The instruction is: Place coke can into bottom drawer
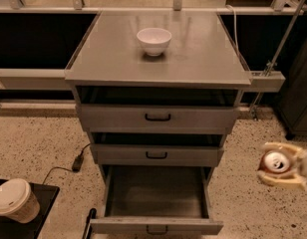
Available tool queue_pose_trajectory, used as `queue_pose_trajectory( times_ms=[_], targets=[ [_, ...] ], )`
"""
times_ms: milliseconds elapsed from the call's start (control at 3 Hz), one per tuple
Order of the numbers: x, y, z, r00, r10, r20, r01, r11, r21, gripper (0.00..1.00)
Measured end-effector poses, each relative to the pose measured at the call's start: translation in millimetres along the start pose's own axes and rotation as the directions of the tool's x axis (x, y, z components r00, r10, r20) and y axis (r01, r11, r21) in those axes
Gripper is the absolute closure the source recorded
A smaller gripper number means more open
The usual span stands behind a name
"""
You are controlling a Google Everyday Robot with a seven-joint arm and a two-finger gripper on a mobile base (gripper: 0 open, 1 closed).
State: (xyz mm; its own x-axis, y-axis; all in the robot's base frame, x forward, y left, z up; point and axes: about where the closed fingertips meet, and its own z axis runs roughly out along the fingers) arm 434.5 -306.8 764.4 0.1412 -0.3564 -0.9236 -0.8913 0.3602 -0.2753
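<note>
Warm, dim light falls from above on the counter (203,59), leaving a soft sheen behind the bowl (154,40), which casts a small shadow. The bottom drawer (156,193) is murky inside. At the right edge the end effector (269,164), clasping the can (276,161), glows pale against the floor (39,148).

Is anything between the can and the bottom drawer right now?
Nothing visible. The gripper holds the can to the right of the cabinet, over the floor. The bottom drawer is pulled open, and only bare floor lies between them.
</note>
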Motion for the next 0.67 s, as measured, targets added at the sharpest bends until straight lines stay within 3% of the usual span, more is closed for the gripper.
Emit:
queue_pose_trajectory(
  times_ms=[333,667],
  targets=[
    [86.6,53.1,74.6,0.995,0.1,-0.02,-0.101,0.9929,-0.063,1.0],
    [157.0,112.1,157.9,0.975,0.22,-0.035,-0.223,0.9663,-0.128,1.0]
  ],
)
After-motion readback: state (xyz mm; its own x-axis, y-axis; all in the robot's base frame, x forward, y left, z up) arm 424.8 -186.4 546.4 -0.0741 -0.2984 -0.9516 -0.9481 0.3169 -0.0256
